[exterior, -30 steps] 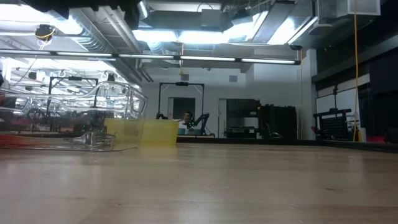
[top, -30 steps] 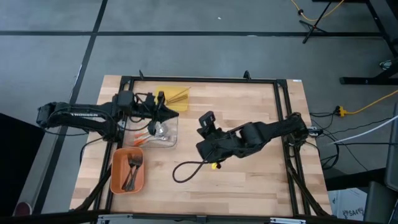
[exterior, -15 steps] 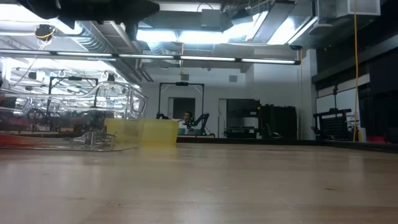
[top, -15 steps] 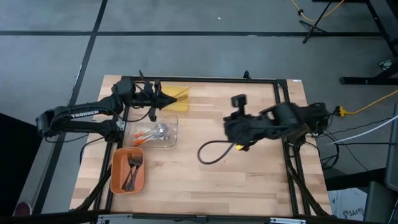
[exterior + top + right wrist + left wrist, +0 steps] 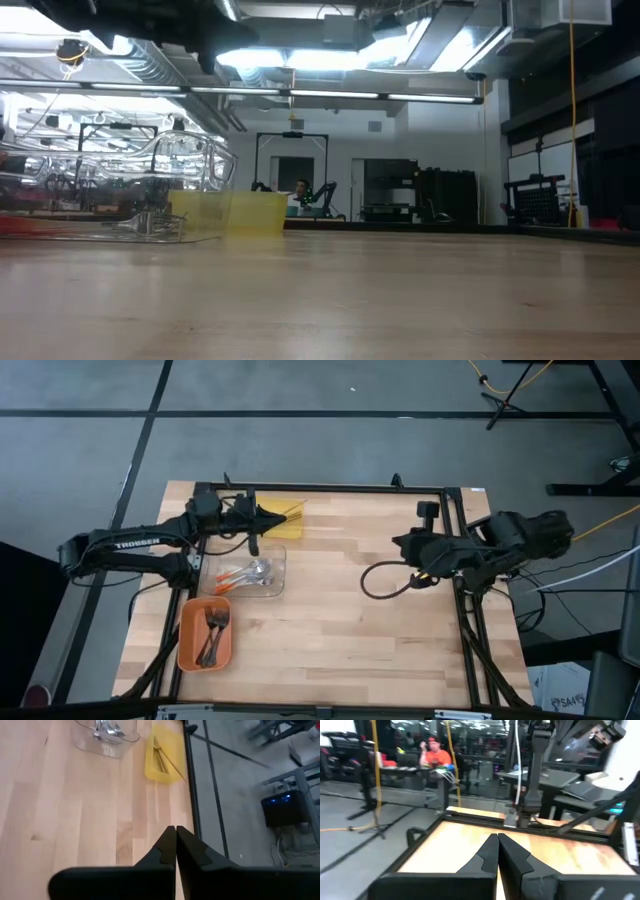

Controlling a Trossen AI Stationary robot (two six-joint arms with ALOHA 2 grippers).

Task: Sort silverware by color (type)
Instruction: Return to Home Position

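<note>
Orange tray (image 5: 192, 656): two or three dark forks (image 5: 212, 634) | left, right jaws: both closed, empty

Ahead of your right gripper (image 5: 175, 831), fingers pressed together, the bare table (image 5: 75, 820) lies free as far as the clear tray (image 5: 107, 737) and yellow tray (image 5: 162, 757). A black frame rail (image 5: 194, 795) runs along one side. Beyond your left gripper (image 5: 497, 839), fingertips touching, free wood ends at the frame rail.
</note>
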